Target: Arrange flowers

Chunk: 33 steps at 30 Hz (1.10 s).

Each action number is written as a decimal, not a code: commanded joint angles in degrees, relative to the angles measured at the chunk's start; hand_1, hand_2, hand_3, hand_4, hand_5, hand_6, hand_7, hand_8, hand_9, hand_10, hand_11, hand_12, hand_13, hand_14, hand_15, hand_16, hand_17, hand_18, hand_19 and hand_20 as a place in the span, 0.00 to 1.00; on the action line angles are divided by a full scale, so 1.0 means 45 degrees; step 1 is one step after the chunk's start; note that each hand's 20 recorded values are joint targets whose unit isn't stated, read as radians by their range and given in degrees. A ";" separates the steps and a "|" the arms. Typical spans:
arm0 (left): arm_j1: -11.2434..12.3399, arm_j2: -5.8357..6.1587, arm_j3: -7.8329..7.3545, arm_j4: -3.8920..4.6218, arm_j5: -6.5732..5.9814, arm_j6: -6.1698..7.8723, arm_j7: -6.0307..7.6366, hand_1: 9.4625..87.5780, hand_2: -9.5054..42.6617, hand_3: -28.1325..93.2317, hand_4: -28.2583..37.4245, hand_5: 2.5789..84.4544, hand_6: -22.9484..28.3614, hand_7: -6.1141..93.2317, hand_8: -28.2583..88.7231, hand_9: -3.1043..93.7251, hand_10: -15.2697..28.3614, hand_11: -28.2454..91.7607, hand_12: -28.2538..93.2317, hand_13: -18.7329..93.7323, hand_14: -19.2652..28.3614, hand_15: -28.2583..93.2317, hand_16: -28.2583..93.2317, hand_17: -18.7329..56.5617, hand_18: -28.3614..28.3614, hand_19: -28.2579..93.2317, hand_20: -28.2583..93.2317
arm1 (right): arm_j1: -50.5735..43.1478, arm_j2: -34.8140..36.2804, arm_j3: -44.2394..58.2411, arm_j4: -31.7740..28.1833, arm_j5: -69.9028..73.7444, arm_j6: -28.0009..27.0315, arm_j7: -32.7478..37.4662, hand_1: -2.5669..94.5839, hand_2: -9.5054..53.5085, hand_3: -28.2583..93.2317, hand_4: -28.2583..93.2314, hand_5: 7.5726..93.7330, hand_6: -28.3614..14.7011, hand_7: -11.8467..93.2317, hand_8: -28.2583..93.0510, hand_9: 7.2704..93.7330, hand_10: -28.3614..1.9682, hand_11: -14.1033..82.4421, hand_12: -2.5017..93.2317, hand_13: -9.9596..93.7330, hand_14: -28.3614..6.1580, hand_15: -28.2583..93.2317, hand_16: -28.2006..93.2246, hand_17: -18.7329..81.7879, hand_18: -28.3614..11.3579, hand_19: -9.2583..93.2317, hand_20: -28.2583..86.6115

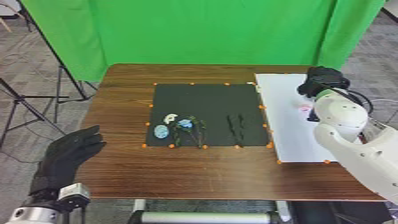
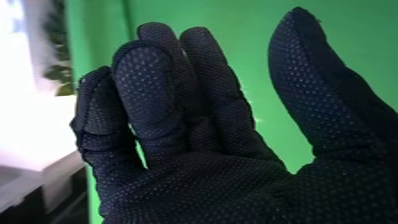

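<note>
"Green cloth (image 1: pixel 213 35) all across the back there, and a brown wooden table (image 1: pixel 195 180) in front of it. Where are the flowers?"

"On the dark mat (image 1: pixel 200 100), over toward its near left part. See the blue flower (image 1: pixel 185 123)? Leafy stems (image 1: pixel 201 131) lie beside it, running toward the near edge."

"And what's around it?"

"A small white piece (image 1: pixel 170 118) just beside it, on the left, and a pale blue oval (image 1: pixel 161 131) lower down, nearer us. Two thin dark strips (image 1: pixel 233 127) lie side by side farther right on the same mat. I can't tell from here what they're made of."

"I see orange dots along the mat's edges, too. What about that white sheet (image 1: pixel 298 142)?"

"It's on the right side of the table, next to the mat. There's a little pink piece (image 1: pixel 306 107) on it, close by the right arm, too small for me to name."

"How's the right hand (image 1: pixel 324 81)?"

"Released, I'd say. It's up at the far end of the white sheet, and the wrist view shows its fingers (image 2: pixel 147 95) extended, with the thumb (image 2: pixel 311 85) well apart from them."

"The left hand (image 1: pixel 62 162)?"

"Loose as well, fingers stretched forward, over by the table's near left side. Behind it, to the left, stand black tripod legs (image 1: pixel 62 97) on the grey carpet (image 1: pixel 27 145)."
</note>
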 commanded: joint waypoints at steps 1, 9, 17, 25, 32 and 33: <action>-0.0015 -0.0113 -0.0010 -0.0003 0.0007 -0.0114 -0.0186 0.23 0.23 0.90 0.13 0.49 0.68 0.26 0.15 0.41 0.83 0.56 0.32 0.39 0.97 0.77 0.12 0.13 0.90 0.73 0.36 | -0.0477 0.0122 0.0556 0.0345 -0.0040 -0.0506 0.0257 0.38 0.05 0.93 0.00 0.56 0.50 0.31 0.13 0.58 0.33 0.39 0.20 0.70 0.51 0.87 0.37 0.55 0.18 1.00 0.47; -0.0159 -0.0256 -0.0049 0.0019 0.0086 -0.0227 -0.0406 0.23 0.23 0.90 0.13 0.49 0.68 0.26 0.15 0.41 0.83 0.56 0.32 0.39 0.97 0.77 0.12 0.13 0.90 0.73 0.36 | -0.0729 -0.0461 0.0479 0.0538 -0.0030 -0.1038 0.0437 0.38 0.05 0.93 0.00 0.56 0.51 0.31 0.13 0.57 0.34 0.38 0.20 0.70 0.51 0.87 0.36 0.55 0.18 1.00 0.48; -0.0206 -0.0275 0.0049 0.0063 0.0018 -0.0187 -0.0343 0.23 0.24 0.90 0.13 0.49 0.68 0.26 0.15 0.41 0.83 0.56 0.32 0.39 0.97 0.77 0.12 0.13 0.90 0.73 0.36 | -0.0635 -0.0803 0.0324 0.0779 -0.0054 -0.1139 0.0451 0.38 0.05 0.93 0.00 0.56 0.51 0.31 0.13 0.58 0.33 0.38 0.20 0.70 0.50 0.87 0.37 0.54 0.17 1.00 0.48; -0.0413 -0.0083 0.0228 0.0157 -0.0067 -0.0193 -0.0235 0.23 0.24 0.90 0.13 0.49 0.68 0.26 0.15 0.41 0.83 0.56 0.32 0.39 0.97 0.77 0.12 0.13 0.90 0.73 0.36 | -0.0397 -0.1035 -0.0040 0.1116 -0.0085 -0.1214 0.0409 0.38 0.04 0.93 0.00 0.56 0.52 0.31 0.13 0.58 0.34 0.38 0.20 0.70 0.50 0.87 0.37 0.54 0.17 1.00 0.47; -0.0483 -0.0019 0.0247 0.0199 -0.0058 -0.0229 -0.0226 0.23 0.24 0.90 0.13 0.49 0.68 0.26 0.15 0.41 0.83 0.56 0.32 0.39 0.97 0.77 0.12 0.13 0.90 0.73 0.36 | -0.0243 -0.1298 -0.0067 0.1693 -0.0154 -0.1405 0.0410 0.38 0.04 0.93 0.00 0.56 0.52 0.31 0.13 0.58 0.34 0.38 0.20 0.70 0.50 0.87 0.37 0.54 0.17 1.00 0.47; -0.0487 0.0011 0.0227 0.0212 -0.0069 -0.0247 -0.0204 0.23 0.24 0.90 0.13 0.49 0.68 0.26 0.15 0.41 0.83 0.56 0.32 0.39 0.97 0.77 0.12 0.13 0.90 0.73 0.36 | -0.0205 -0.1360 -0.0043 0.1783 -0.0139 -0.1445 0.0429 0.38 0.04 0.93 0.00 0.56 0.52 0.31 0.13 0.58 0.34 0.38 0.20 0.70 0.50 0.87 0.37 0.54 0.17 1.00 0.47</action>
